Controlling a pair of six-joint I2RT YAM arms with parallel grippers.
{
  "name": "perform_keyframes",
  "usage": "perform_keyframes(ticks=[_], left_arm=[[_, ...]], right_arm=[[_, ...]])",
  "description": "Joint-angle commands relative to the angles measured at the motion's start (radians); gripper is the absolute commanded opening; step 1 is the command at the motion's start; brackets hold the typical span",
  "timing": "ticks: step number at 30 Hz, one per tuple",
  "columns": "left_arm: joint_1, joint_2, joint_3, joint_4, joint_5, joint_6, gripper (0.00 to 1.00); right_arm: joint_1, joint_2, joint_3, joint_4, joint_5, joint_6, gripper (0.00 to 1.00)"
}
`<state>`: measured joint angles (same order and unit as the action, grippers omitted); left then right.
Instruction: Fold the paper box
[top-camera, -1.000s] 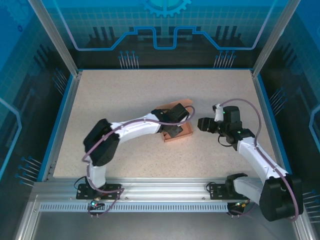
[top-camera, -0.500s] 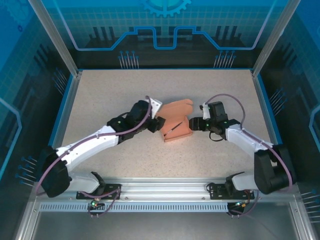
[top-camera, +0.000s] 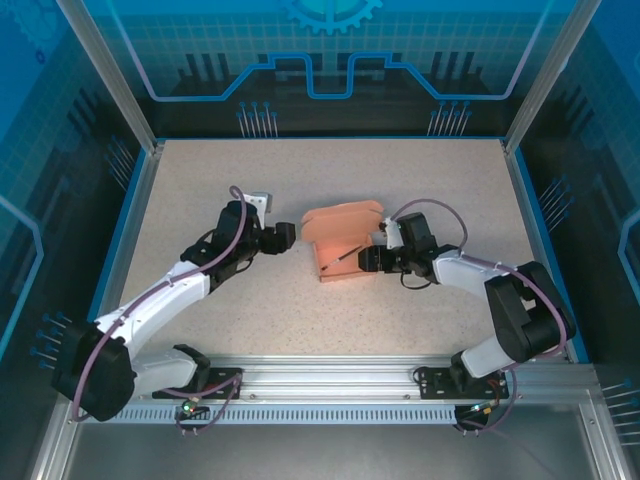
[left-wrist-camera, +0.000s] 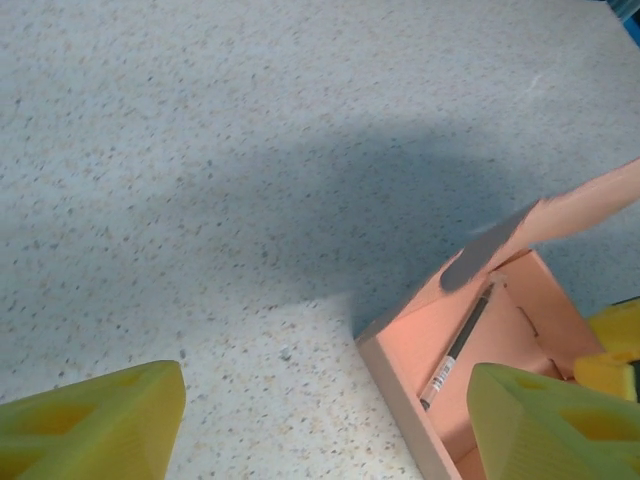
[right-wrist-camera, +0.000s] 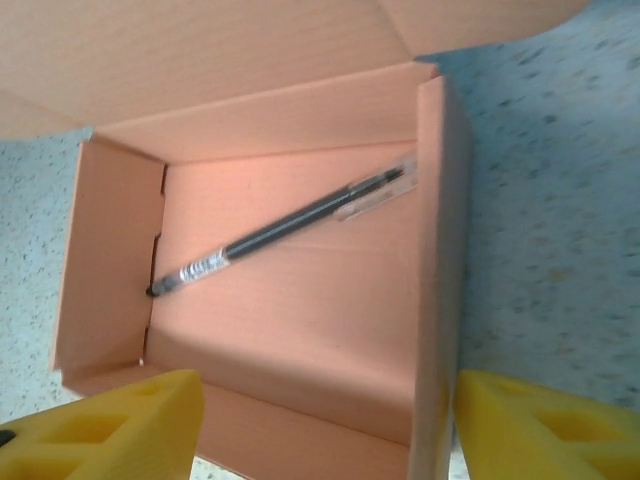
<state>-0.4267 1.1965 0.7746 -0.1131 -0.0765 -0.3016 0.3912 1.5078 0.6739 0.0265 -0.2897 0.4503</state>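
The salmon-pink paper box (top-camera: 348, 258) stands mid-table as an open tray, its lid flap (top-camera: 340, 218) raised at the far side. A thin dark stick (right-wrist-camera: 280, 229) lies slantwise on the box floor (right-wrist-camera: 300, 310). My right gripper (top-camera: 368, 259) is at the box's right side, open, its yellow fingers (right-wrist-camera: 545, 425) straddling the right wall (right-wrist-camera: 325, 430) without closing. My left gripper (top-camera: 287, 238) hangs open over bare table left of the box, apart from it. In the left wrist view the box corner (left-wrist-camera: 400, 375) lies between its fingertips (left-wrist-camera: 95, 415).
The speckled tabletop (top-camera: 220, 180) is bounded by a blue rim and a metal frame. An aluminium rail (top-camera: 320, 385) runs along the near edge by the arm bases. Bare table lies left of and behind the box.
My left arm has pulled back leftward off the box. My right gripper has swung in to the box's right side. The box has slid slightly left, lid still raised.
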Motion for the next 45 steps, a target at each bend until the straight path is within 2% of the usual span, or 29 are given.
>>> perform_keyframes(ticks=[1, 6, 12, 17, 22, 33, 40, 45], left_arm=[[0.015, 0.029, -0.018, 0.078, 0.073, -0.017, 0.77], [0.018, 0.092, -0.034, 0.164, 0.136, 0.027, 0.79], [0.04, 0.163, -0.055, 0.3, 0.202, 0.153, 0.81], [0.059, 0.227, -0.063, 0.412, 0.266, 0.244, 0.81], [0.059, 0.287, -0.045, 0.436, 0.267, 0.295, 0.8], [0.058, 0.357, -0.002, 0.44, 0.328, 0.315, 0.58], [0.058, 0.39, 0.046, 0.402, 0.352, 0.326, 0.43], [0.056, 0.395, 0.063, 0.371, 0.361, 0.331, 0.34]], right_arm=[[0.029, -0.005, -0.01, 0.056, -0.001, 0.041, 0.67], [0.016, -0.088, 0.004, -0.02, 0.117, -0.035, 0.67], [-0.061, -0.203, 0.043, -0.073, 0.244, -0.2, 0.67], [-0.07, -0.191, 0.094, -0.067, 0.259, -0.37, 0.66], [-0.068, -0.135, 0.129, -0.021, 0.224, -0.446, 0.64], [-0.066, -0.01, 0.236, -0.015, 0.176, -0.48, 0.54], [-0.064, 0.025, 0.249, -0.009, 0.154, -0.479, 0.41], [-0.063, 0.028, 0.244, -0.007, 0.153, -0.475, 0.36]])
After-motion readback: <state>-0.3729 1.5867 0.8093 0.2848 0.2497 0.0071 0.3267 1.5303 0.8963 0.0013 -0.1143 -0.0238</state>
